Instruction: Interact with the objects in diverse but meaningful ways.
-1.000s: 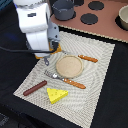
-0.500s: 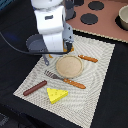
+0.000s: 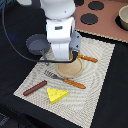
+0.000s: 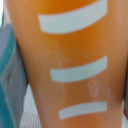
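Wrist view is filled by the orange carrot [image 4: 70,65] with white stripes, held in the gripper [image 3: 64,59]; jaws are partly open around it. Carrot is held above the placemat [image 3: 100,75], left of the knife [image 3: 85,58]. Gripper has already closed on the carrot.

Single white arm enters from the far edge of the exterior view, links stacked nearly vertical, wrist pointing straight down. The wrist housing is a boxy white block, sitting low over the middle of the scene, slightly toward the exterior view's left. A black cable loops from the wrist out to the exterior view's left and back up along the arm. The pincer [image 3: 66,61] hangs under the wrist; its fingers are hidden by the housing in the exterior view, but the jaws are partly open around the held carrot. Wrist view shows a grey and teal finger at the left edge.
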You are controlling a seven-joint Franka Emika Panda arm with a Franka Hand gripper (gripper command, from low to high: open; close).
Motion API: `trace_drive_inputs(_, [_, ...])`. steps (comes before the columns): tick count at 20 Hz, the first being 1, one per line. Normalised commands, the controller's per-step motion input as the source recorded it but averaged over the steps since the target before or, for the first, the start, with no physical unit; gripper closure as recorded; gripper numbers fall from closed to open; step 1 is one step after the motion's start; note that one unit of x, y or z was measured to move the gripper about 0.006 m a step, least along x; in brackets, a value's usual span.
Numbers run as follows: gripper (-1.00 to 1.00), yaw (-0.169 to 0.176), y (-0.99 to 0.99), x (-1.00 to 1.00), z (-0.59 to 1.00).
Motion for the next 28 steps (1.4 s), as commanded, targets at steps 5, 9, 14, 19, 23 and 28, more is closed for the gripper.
trace_drive_inputs(5, [1.00,-0.024,0.12,0.66,0.00])
trace_drive_inputs(9, [1.00,0.000,-0.06,0.11,-0.07])
trace_drive_inputs(14, [1.00,0.000,-0.12,-0.01,-0.09])
trace_drive_inputs(19, [-1.00,-0.034,0.15,0.33,0.06])
trace_drive_inputs(23, [-1.00,-0.061,0.42,0.69,0.26])
trace_drive_inputs(28, [-1.00,-0.065,0.41,0.51,0.42])
